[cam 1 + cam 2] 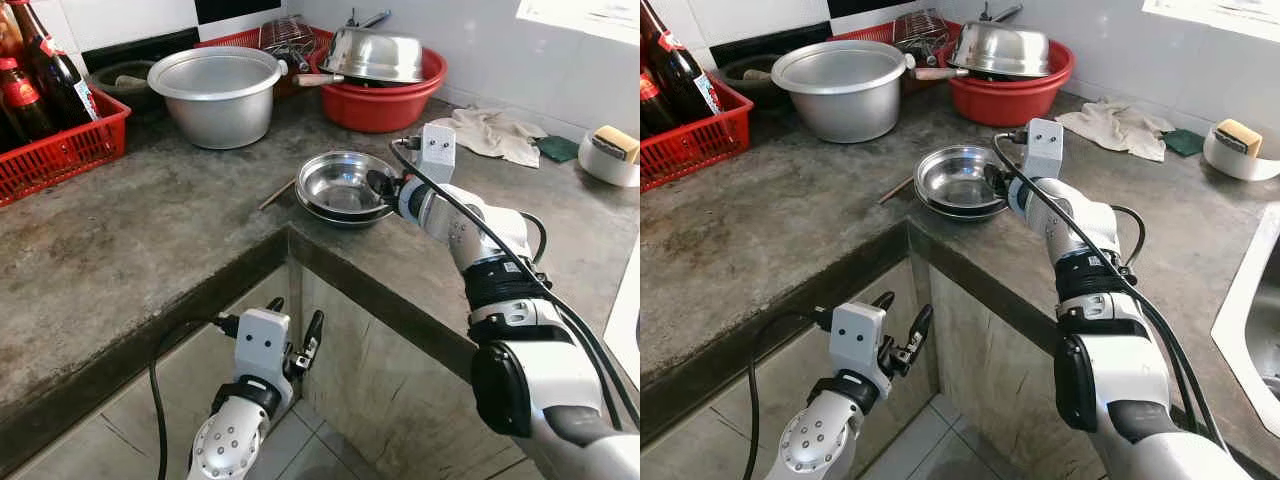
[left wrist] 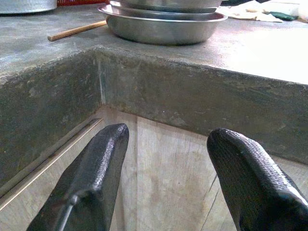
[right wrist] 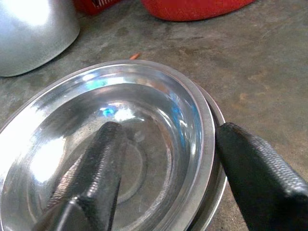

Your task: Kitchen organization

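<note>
here the near rim of the shallow round steel bowls, stacked at the corner of the grey concrete counter, is straddled by the spread right gripper: one finger inside, one outside. the open left gripper is held low, farther off.

bottles cut off at top edge, lower bowl mostly hidden

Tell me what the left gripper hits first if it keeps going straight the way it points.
Most likely the dark concrete counter edge, just below the stacked shallow steel bowls. The left gripper, jaws open, points at that face from below counter level; depth is hard to judge.
</note>
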